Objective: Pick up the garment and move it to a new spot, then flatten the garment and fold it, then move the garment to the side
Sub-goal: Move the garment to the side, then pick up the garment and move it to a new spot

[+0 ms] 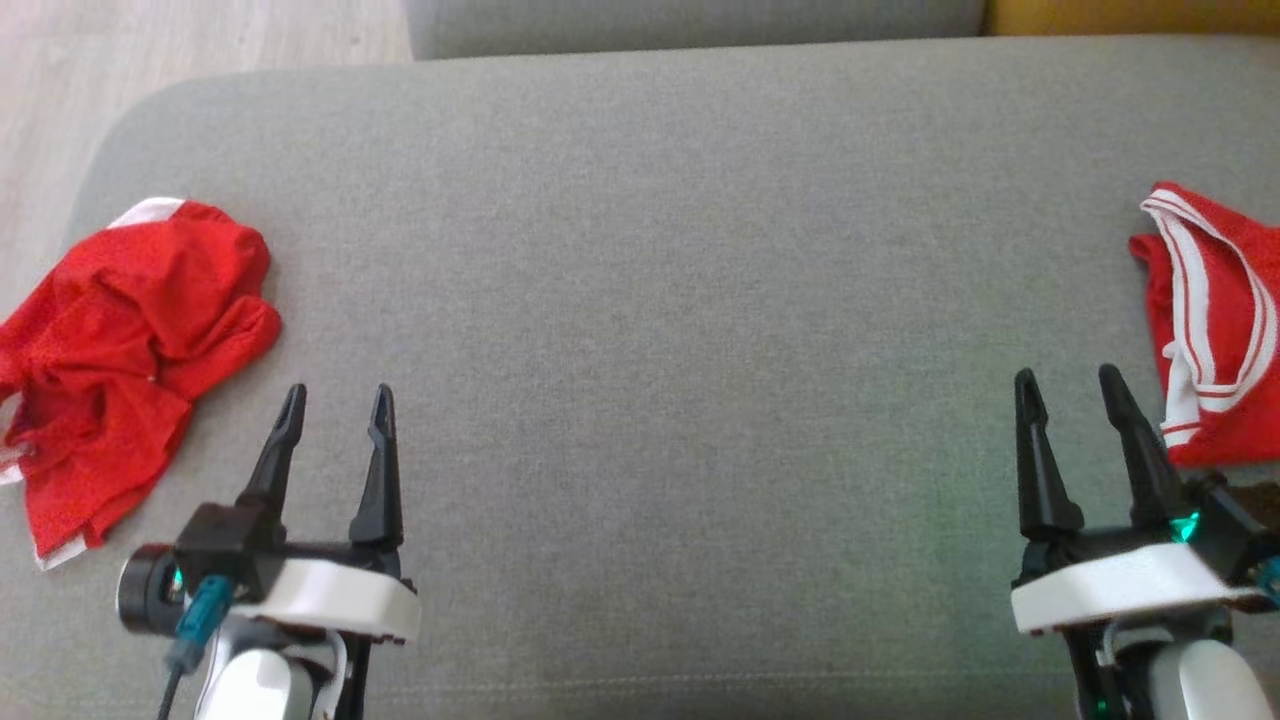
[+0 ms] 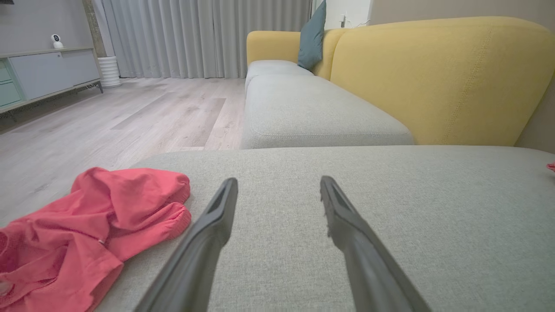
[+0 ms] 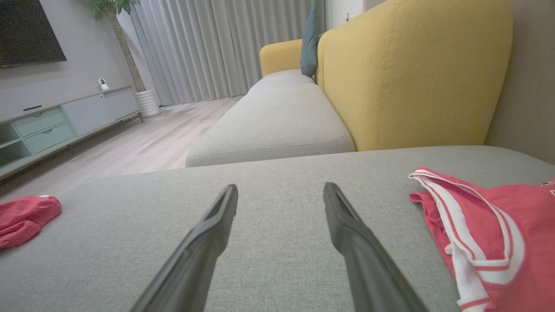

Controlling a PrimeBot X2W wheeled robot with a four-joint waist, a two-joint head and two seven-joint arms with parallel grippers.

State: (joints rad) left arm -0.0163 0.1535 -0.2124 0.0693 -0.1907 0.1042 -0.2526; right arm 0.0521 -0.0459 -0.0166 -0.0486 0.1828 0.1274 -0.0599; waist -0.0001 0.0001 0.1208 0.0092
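Evenly, left claw (image 1: 338, 392) and right claw (image 1: 1067, 373) point forward, parted.

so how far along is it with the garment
Nothing looks done yet: the red garment lies crumpled at the left end of the grey cushion, and a white-trimmed red jersey lies at its right end. Nothing is in hand: the left gripper and right gripper are open and empty. Pick-up, flattening, folding and moving aside all remain.
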